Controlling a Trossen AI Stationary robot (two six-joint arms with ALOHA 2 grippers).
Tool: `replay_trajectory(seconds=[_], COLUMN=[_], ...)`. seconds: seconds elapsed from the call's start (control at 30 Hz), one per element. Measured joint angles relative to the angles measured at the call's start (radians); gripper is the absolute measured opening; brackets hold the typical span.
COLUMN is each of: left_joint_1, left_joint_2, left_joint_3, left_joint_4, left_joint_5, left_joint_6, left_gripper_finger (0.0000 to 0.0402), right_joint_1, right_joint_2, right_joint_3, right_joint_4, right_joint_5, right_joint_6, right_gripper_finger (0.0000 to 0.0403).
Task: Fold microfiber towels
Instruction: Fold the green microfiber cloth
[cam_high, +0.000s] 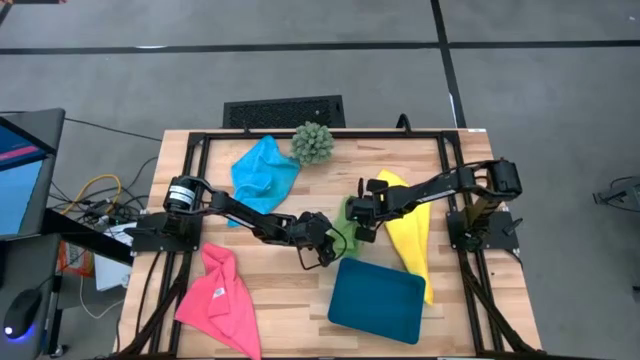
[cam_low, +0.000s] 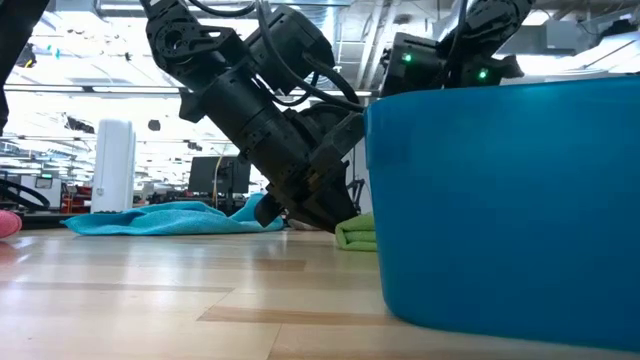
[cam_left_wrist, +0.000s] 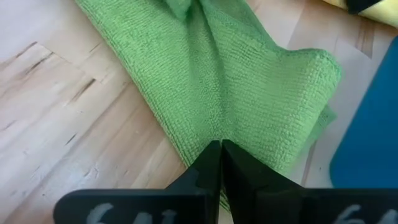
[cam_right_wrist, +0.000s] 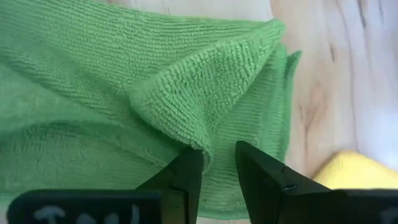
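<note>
A lime green towel (cam_high: 346, 226) lies bunched at table centre, long axis running near to far. The left gripper (cam_left_wrist: 221, 163) pinches its edge; the right gripper (cam_right_wrist: 217, 163) grasps a raised fold.

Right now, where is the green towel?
In the high view, the green towel lies mid-table between both hands, just above the teal tray and left of the yellow towel.

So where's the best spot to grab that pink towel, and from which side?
Probably the pink towel is best taken at its narrow upper tip, coming straight down from above. It lies crumpled on the table, tapering to that end, and bare wood surrounds the tip. The left hand is the nearer one.
</note>
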Motion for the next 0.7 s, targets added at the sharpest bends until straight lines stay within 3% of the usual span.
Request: replay_trajectory(seconds=[0.43,0.7], left_joint_1=[0.0,0.0], left_joint_2=[0.0,0.0], left_joint_3=[0.0,0.0], left_joint_4=[-0.003,-0.002], left_joint_5=[0.001,-0.002], left_joint_6=[0.026,0.026], left_gripper_finger=[0.0011,0.0011], right_joint_1=[-0.026,-0.02], right_joint_2=[-0.211,-0.218], right_joint_3=[-0.07,-0.117], right_joint_4=[0.015,0.32], right_joint_5=[0.048,-0.073], right_joint_6=[0.05,-0.055], right_gripper_finger=[0.0122,0.0122])
